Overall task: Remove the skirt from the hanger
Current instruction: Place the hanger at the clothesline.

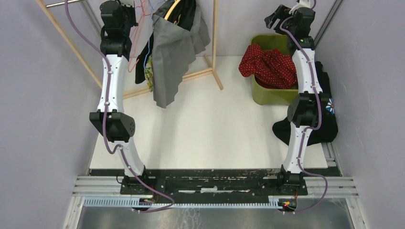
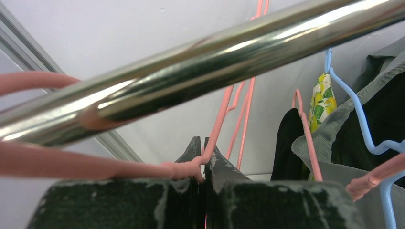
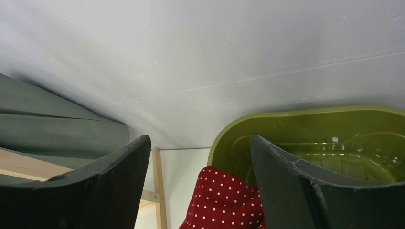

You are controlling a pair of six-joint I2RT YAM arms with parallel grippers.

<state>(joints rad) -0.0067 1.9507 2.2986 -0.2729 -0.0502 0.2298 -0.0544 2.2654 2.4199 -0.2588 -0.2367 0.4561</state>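
Left hand [image 2: 203, 145] clamps hanger [image 2: 218, 119]; right hand [image 3: 199, 143] wide open, empty, upper right; skirt [image 1: 169, 57] lies in the green basket, already off.

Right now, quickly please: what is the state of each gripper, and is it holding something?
Left gripper: closed on the pink hanger.
Right gripper: open, holding nothing.

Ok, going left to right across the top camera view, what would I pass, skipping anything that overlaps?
In order: left arm → grey garment → wooden post → red cloth.
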